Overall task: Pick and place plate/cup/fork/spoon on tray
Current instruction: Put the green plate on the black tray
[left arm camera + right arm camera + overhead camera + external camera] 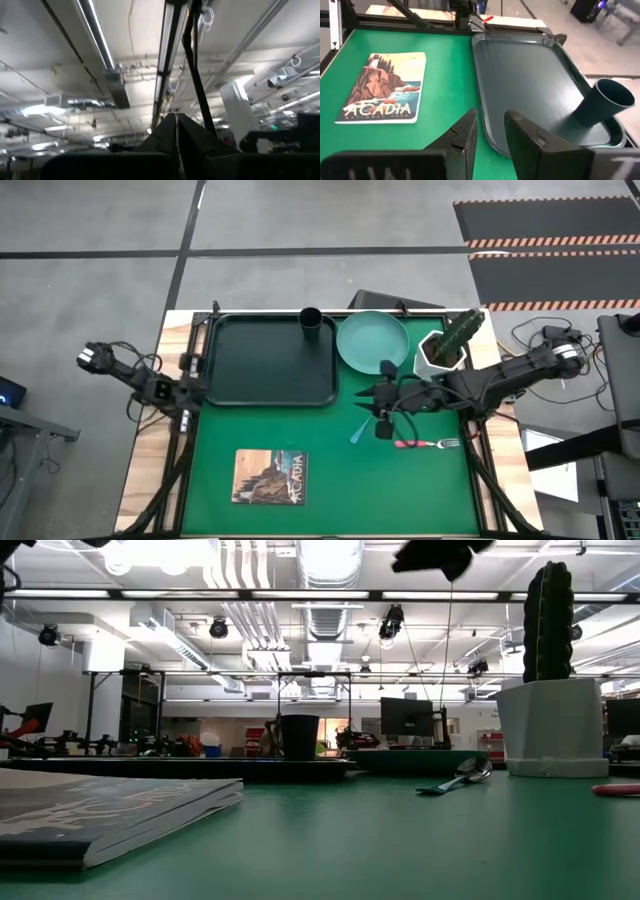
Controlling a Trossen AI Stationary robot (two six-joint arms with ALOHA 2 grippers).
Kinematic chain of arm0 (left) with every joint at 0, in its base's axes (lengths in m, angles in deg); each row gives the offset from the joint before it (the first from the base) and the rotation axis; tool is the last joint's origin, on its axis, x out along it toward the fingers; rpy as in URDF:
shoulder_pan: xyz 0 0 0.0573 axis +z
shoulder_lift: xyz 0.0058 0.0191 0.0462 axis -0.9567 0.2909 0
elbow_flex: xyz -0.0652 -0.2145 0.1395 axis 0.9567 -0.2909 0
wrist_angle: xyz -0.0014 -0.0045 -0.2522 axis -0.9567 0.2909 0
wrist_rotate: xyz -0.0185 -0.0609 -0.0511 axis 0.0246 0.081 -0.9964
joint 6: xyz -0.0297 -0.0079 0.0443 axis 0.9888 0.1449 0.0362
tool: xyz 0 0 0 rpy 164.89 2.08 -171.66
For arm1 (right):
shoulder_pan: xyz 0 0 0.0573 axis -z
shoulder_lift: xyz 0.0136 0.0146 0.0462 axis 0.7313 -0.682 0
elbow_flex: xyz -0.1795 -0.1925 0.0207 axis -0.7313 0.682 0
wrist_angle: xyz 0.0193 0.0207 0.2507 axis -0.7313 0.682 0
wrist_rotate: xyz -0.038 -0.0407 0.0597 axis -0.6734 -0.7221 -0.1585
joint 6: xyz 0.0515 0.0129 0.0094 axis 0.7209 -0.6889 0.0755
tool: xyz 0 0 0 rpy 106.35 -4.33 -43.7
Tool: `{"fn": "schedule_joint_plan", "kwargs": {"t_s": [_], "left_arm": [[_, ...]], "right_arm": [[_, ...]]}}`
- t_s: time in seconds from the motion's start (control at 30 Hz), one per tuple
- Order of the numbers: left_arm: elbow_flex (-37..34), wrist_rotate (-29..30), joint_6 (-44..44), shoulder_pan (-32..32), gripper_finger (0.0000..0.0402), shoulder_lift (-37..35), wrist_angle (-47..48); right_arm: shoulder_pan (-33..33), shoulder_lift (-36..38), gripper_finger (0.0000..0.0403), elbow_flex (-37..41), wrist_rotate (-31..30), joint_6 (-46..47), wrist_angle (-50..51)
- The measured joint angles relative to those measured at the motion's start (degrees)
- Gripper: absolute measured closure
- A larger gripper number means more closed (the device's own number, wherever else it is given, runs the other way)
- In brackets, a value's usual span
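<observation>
The black tray [262, 365] lies on the green mat at the far left. The dark cup [311, 320] stands upright in the tray's far right corner and also shows in the right wrist view [600, 102]. The teal plate [372, 340] lies on the mat right of the tray. The blue-handled spoon [359, 431] and the red-handled fork [424, 444] lie on the mat. My right gripper [363, 394] is open and empty, hovering above the mat between the plate and the spoon, and it points toward the tray [530, 75]. My left gripper [176, 131] is shut and points up at the ceiling, at the table's left edge.
A white pot with a green plant [447, 346] stands right of the plate. A book titled Acadia [270, 477] lies on the mat near the front left. The green mat [330, 490] is bare between the book and the cutlery.
</observation>
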Motion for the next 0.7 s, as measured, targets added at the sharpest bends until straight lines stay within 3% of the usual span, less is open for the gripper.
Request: {"fn": "schedule_joint_plan", "kwargs": {"t_s": [0.17, 0.4, 0.5, 0.7], "left_arm": [[5.7, 4.8, 4.9, 0.0, 0.0402, 10.8, -0.5], [18.4, 20.4, 6.0, 0.0, 0.0402, 27.7, 1.1], [24.1, 24.5, 4.4, 0.1, 0.0402, 33.9, 6.9], [36.6, 27.1, 4.6, 1.7, 0.0402, 43.0, 20.4]], "right_arm": [[0.0, 8.9, 0.0329, 11.1, 0.3, -1.9, -8.9], [0.0, 20.3, 0.0334, 21.8, 1.7, -6.8, -20.2], [0.0, 24.7, 0.0333, 24.7, 4.5, -8.6, -22.9], [0.0, 31.9, 0.0335, 28.7, 8.0, -10.8, -24.3]]}}
